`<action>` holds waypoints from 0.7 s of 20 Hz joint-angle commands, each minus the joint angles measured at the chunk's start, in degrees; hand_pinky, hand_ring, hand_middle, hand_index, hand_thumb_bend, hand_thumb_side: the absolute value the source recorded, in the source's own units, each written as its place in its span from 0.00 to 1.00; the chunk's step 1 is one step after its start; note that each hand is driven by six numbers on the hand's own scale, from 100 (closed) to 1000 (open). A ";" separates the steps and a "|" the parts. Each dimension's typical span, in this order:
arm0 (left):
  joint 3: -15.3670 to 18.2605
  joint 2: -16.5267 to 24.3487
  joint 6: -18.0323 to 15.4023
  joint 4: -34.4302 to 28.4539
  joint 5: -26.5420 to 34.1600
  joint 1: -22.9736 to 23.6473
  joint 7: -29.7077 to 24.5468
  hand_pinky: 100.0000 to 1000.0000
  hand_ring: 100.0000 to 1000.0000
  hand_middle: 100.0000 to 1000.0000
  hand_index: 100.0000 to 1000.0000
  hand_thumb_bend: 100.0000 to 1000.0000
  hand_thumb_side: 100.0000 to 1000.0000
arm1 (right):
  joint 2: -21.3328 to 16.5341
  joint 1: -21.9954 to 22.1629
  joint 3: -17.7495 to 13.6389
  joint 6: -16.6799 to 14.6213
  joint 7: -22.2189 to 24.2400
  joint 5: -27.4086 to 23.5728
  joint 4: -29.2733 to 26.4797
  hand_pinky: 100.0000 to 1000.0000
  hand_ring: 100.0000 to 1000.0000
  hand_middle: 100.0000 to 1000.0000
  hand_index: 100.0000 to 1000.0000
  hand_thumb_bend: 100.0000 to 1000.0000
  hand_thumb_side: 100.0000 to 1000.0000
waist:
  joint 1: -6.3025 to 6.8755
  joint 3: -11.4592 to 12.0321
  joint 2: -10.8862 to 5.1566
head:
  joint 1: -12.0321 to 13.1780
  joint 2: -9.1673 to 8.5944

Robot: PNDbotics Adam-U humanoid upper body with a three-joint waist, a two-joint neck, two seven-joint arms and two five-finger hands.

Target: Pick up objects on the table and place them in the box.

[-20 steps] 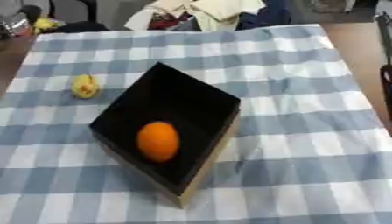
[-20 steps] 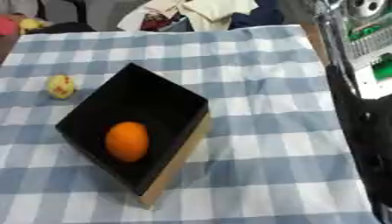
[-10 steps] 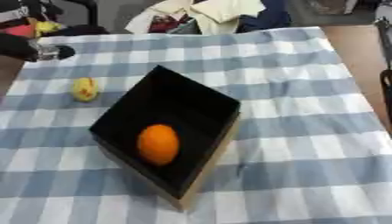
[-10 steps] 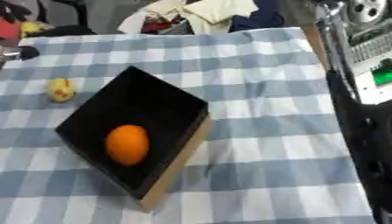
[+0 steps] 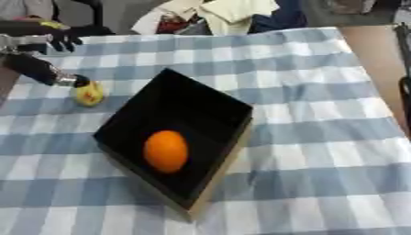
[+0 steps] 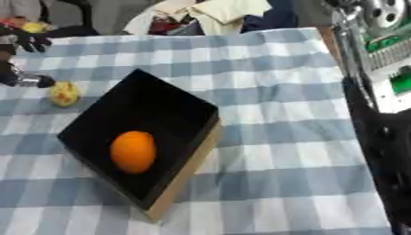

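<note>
A black open box lies askew at the middle of the checked cloth, with an orange inside it. A small yellow fruit lies on the cloth just left of the box's far corner. My left hand reaches in from the upper left, open, its thumb tip right beside the fruit's upper left and its fingers spread farther back. It holds nothing. Only my right arm shows, along the right edge of the right eye view; its hand is out of view.
The blue and white checked cloth covers the table. Clothes and bags are piled beyond the far edge. A strip of bare table shows at the right.
My left hand has come into view from the upper left and moved down toward the yellow fruit. The box, orange and fruit have stayed put.
</note>
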 commanded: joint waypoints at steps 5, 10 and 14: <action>-0.19 0.76 2.40 -0.59 -0.54 -1.02 -3.40 0.78 0.87 0.82 0.99 0.40 0.67 | -0.04 -0.28 -0.82 0.46 -0.09 0.46 -1.28 0.92 0.85 0.79 0.92 0.00 0.82 | 0.20 -0.02 -0.94 | 0.45 -0.83; -0.44 0.03 4.11 0.03 -3.41 -0.62 -2.61 0.77 0.86 0.81 0.96 0.39 0.64 | -0.06 -0.19 -1.00 0.57 -0.08 0.42 -1.45 0.92 0.85 0.79 0.92 0.00 0.83 | 0.17 -0.35 -0.70 | 0.71 -1.28; -0.41 -0.43 4.57 0.81 -7.34 -0.48 -1.53 0.78 0.87 0.81 0.96 0.39 0.62 | -0.11 -0.33 -1.09 0.57 -0.07 0.32 -1.48 0.92 0.85 0.79 0.91 0.00 0.83 | 0.15 -0.57 -0.39 | 0.90 -1.53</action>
